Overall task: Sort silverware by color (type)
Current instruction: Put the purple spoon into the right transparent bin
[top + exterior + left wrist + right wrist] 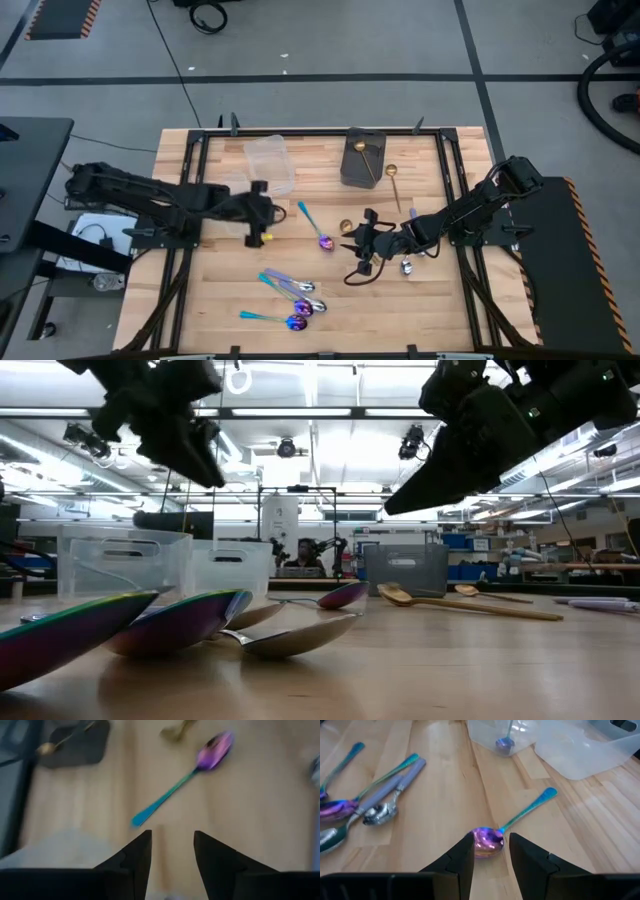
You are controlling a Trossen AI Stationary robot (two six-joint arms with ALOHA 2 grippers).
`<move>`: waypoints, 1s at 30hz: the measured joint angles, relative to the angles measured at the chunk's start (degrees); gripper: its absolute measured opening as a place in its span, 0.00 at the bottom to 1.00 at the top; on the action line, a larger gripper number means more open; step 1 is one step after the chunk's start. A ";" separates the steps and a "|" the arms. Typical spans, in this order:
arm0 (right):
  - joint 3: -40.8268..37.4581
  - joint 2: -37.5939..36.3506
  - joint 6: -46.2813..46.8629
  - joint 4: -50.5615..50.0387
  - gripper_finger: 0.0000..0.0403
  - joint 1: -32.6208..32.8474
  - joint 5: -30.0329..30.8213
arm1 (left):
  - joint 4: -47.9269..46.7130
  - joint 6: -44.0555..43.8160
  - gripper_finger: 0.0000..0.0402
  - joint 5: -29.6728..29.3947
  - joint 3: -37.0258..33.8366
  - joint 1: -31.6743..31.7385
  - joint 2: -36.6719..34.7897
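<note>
Mid-surface: teal spoon between two empty hands

Teal-handled spoon [507, 827] lies flat mid-surface; right hand [490, 854] spread, hovering at its bowl. Left hand [170, 851] spread, empty. Likely light, stiff, slippery; pinch the handle.

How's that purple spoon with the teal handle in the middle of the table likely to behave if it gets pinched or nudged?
The purple spoon is slim and looks like metal, so probably stiff and light. Its glossy finish suggests it could slip between the fingers of the right end effector. Resting on its rounded bowl on the bare table, it would likely pivot or slide rather than roll.
</note>
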 joint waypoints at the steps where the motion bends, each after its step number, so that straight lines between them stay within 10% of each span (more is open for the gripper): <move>1: 0.01 0.00 0.24 -0.38 0.33 0.00 -0.01 | 2.01 -1.41 0.39 0.23 0.00 -1.31 1.42; 19: 0.00 0.01 0.36 -1.37 0.33 -0.11 0.05 | -5.05 -8.45 0.39 7.34 18.31 -15.81 30.77; 30: -0.01 0.00 0.37 -1.21 0.33 -0.11 0.05 | -8.86 -13.53 0.39 14.69 22.44 -15.75 35.52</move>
